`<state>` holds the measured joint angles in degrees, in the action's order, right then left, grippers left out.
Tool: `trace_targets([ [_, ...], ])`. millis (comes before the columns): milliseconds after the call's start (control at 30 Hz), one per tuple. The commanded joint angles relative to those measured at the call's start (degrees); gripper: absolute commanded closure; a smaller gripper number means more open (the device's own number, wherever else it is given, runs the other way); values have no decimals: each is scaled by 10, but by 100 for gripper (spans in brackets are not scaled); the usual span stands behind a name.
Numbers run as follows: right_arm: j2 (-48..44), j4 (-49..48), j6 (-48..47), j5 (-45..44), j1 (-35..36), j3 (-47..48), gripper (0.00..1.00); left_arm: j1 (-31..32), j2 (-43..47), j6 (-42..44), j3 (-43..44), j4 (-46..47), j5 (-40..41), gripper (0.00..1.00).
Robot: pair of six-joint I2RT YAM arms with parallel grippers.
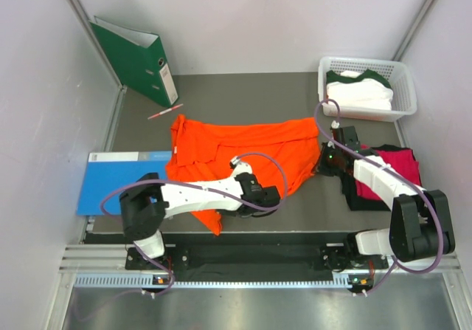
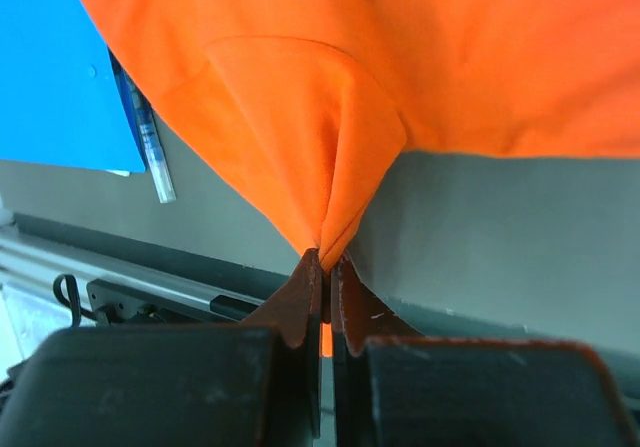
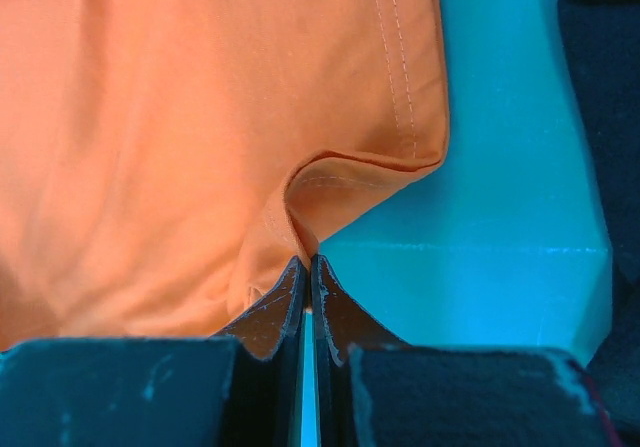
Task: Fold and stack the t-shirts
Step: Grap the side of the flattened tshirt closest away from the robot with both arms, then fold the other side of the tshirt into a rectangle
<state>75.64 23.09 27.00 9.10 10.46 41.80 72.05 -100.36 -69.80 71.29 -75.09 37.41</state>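
A bright orange short-sleeved cloth t-shirt (image 1: 236, 149) lies spread and rumpled across the middle of the grey table (image 1: 295, 94). Its body runs from 9 o'clock toward 3 o'clock, and one corner trails down toward 6 o'clock.

The left gripper (image 1: 269, 196) sits at the shirt's near edge, at about 7 o'clock from the shirt's centre. In the left wrist view its jaws are pressed together on a pinched peak of orange fabric (image 2: 400, 67), which fans upward from the fingertips (image 2: 305, 282).

The right gripper (image 1: 323, 166) is at the shirt's 3 o'clock edge. Its wrist view shows the jaws closed to a hairline gap, clamping a fold of the orange cloth (image 3: 180, 147) just below a stitched hem. Dark fabric shows at the picture's right border.

At 1 o'clock on the table stands a white plastic lattice basket (image 1: 404, 105) holding a folded white t-shirt with dark green trim (image 1: 359, 94). At 4 o'clock, beside the right arm, a magenta pink t-shirt (image 1: 394, 169) lies on top of a black t-shirt (image 1: 361, 201).

A green ring binder (image 1: 136, 60) leans upright at 11 o'clock, with a pink pen (image 1: 164, 112) lying just in front of it. A flat blue folder (image 1: 118, 179) lies at 9 o'clock, its right edge tucked under the orange shirt.
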Motion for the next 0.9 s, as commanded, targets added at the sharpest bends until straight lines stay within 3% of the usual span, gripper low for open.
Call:
trace_targets([
  [0,-1,-26,-8,13,7,13,100,-2,71,35,-3,6,4,100],
  [233,8,-32,-12,21,6,14,100,-14,84,87,-16,17,-22,100],
  [300,11,-32,-13,21,7,15,100,-14,79,97,-19,18,-43,91],
  [333,12,-33,-12,21,7,17,100,-14,73,99,-21,17,-47,70],
  [367,14,-33,-12,21,7,18,100,-13,72,94,-22,7,-49,18],
  [400,14,-32,-12,21,7,19,100,-13,71,77,-22,0,-45,3],
  [567,23,-37,-14,21,7,25,100,-12,127,35,-38,-16,-24,2],
  [867,52,-55,-17,35,7,34,100,-13,443,-91,-227,111,-29,8],
])
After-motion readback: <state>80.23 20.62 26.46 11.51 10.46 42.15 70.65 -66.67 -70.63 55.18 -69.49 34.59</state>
